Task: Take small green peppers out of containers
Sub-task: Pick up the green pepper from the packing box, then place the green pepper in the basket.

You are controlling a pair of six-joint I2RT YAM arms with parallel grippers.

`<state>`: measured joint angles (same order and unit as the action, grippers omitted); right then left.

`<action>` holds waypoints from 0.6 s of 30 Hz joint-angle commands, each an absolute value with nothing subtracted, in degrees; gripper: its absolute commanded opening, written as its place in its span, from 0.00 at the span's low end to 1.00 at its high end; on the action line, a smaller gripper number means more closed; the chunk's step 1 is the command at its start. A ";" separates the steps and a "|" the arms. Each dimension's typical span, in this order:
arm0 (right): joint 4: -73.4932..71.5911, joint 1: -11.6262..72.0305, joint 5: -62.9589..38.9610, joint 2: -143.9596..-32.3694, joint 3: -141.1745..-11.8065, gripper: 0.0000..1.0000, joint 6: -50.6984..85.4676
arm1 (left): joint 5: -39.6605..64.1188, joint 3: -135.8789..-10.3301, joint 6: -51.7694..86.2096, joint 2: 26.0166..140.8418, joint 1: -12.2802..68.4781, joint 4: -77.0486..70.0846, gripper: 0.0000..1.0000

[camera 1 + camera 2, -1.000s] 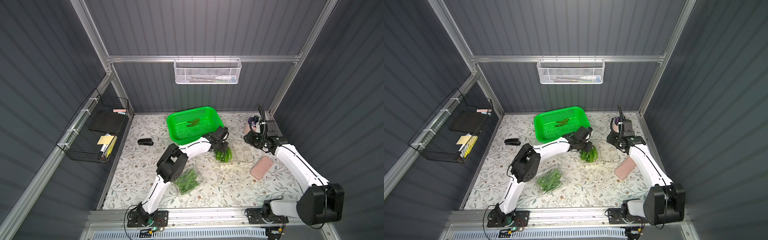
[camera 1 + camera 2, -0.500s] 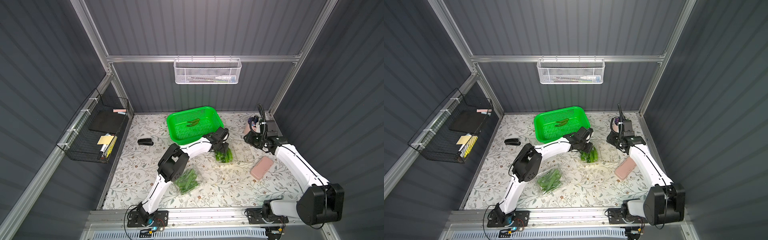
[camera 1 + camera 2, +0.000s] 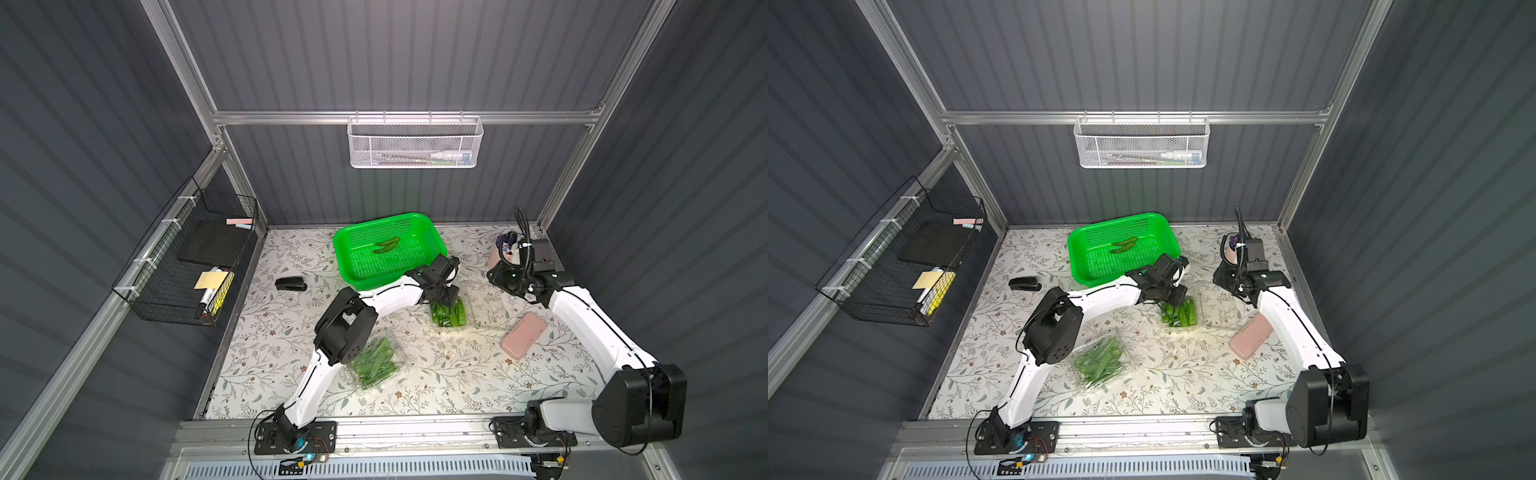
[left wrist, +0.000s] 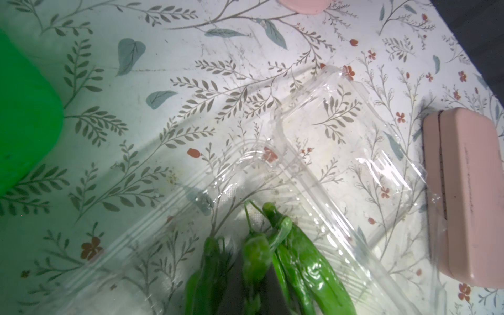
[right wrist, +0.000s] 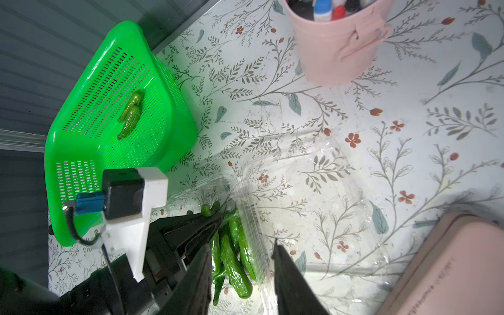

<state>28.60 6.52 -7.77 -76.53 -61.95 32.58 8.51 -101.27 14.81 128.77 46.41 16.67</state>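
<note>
Nearest the front edge of the counter (image 3: 457, 386), left of its middle, a closed clamshell container (image 3: 402, 353) lies packed with small green peppers (image 3: 374, 365), beside the left arm's elbow. Farther back, close to the right edge, rests a pink case (image 3: 523, 334). Beside it toward the middle sits the open clamshell container (image 4: 163, 226). Its lid (image 4: 341, 141) is folded flat on the counter toward the case, and a small heap of peppers (image 3: 451, 313) lies in its tray. The left end effector (image 5: 218, 218) reaches down into that tray, clenched on one small green pepper (image 4: 255, 256), which shows between its dark fingers in the left wrist view. The right end effector (image 5: 240, 242) hangs near the lid's far edge, released, with its two fingers apart and nothing between them. Near the left edge lies a black stapler (image 3: 291, 284). Against the far edge stands a green basket (image 3: 345, 266) holding two peppers (image 3: 386, 245). A pink cup (image 5: 335, 54) of pens stands in the far right corner.
</note>
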 commanded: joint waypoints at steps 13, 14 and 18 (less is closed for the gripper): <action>29.66 6.33 -8.83 -78.05 -64.42 0.40 32.71 | 16.21 -96.06 12.92 111.96 45.88 7.05 0.00; 29.75 6.33 -9.30 -77.96 -64.42 0.40 32.40 | 14.76 -96.88 12.84 111.40 45.14 7.39 0.00; 29.98 6.42 -11.36 -77.87 -64.34 0.39 31.65 | 13.87 -100.24 13.43 110.31 38.86 7.28 0.00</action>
<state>28.77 6.52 -9.47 -77.43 -62.83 32.36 14.94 -97.17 13.45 112.27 44.07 7.33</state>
